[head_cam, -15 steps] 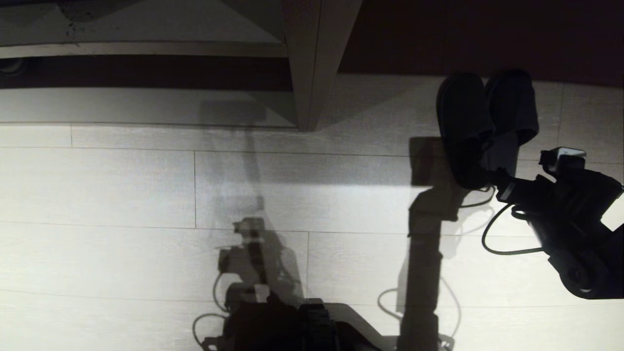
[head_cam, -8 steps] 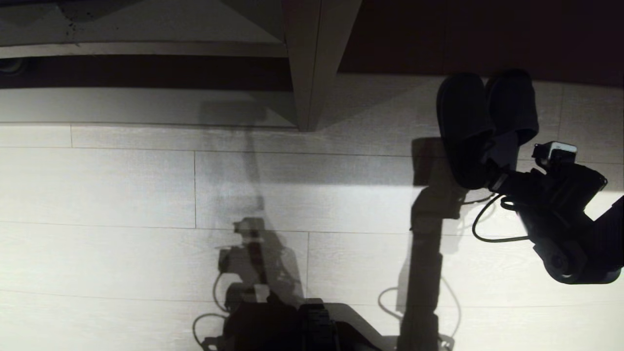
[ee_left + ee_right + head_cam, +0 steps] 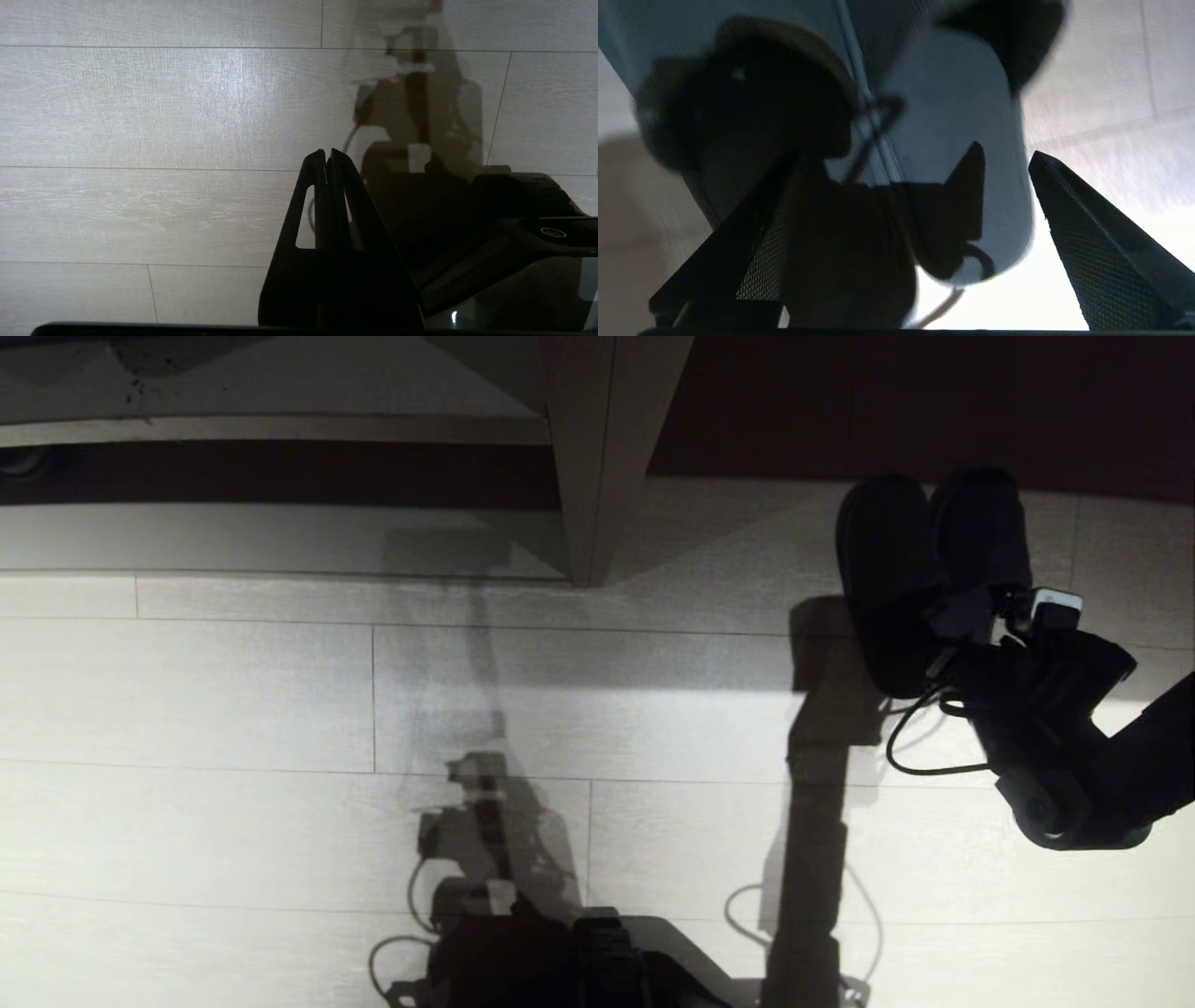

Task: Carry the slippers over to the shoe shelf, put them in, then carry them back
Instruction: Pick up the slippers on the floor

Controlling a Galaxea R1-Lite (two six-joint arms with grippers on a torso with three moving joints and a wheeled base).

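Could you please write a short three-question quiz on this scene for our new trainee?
1. True or false: the slippers lie side by side on the floor.
2. Which gripper is at the slippers' heel ends? A) left B) right
3. Fill in: the left gripper's fingers are ____.

Key:
1. True; their toes point toward the shoe shelf.
2. B; the right gripper has its fingers spread wide, one on each side of both slippers' heels, which they do not clamp.
3. Shut; it hangs over bare floor, away from the slippers.
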